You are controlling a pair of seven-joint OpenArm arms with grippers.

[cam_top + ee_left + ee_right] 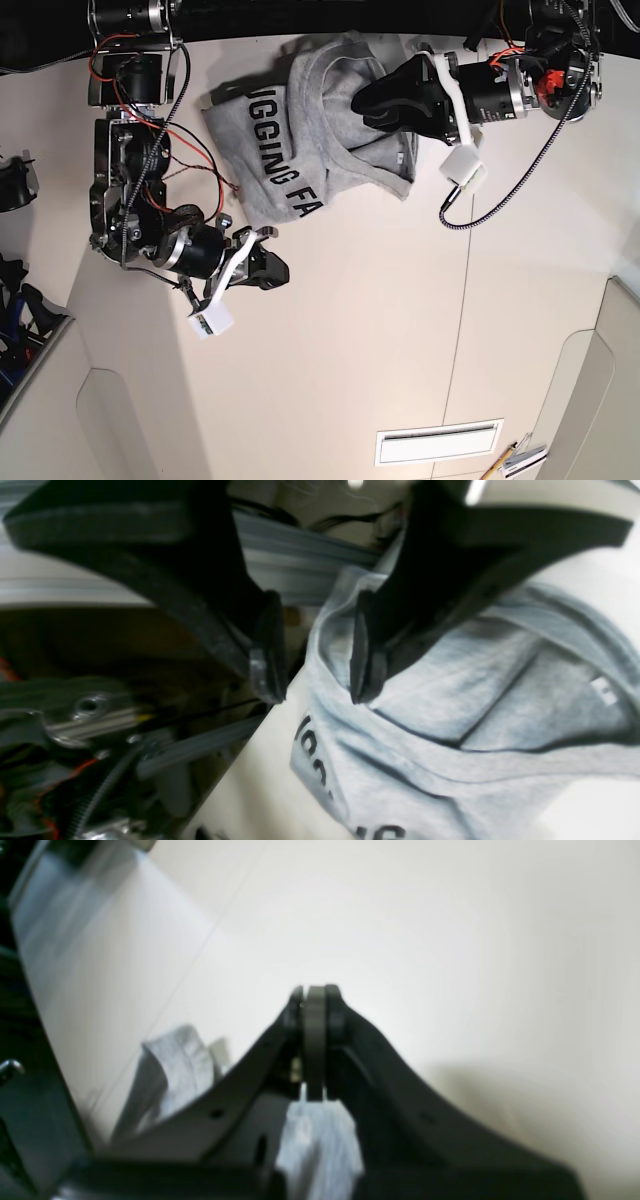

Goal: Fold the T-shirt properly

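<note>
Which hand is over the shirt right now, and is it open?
The left hand, open, hangs over the T-shirt near its collar. The right hand is shut, off the shirt over bare table.

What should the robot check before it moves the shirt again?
1. Left claw open: ok, jaws apart.
2. Left claw over cloth: ok, it hangs at the rumpled neck end of the T-shirt.
3. Right claw ready to grab: not ok, jaws shut.
4. Right claw holding cloth: cannot tell. Grey cloth shows behind its tips, yet the base view shows it on bare table, off the shirt.
5. Shirt lying flat: not ok, bunched and creased, black lettering facing up.
</note>
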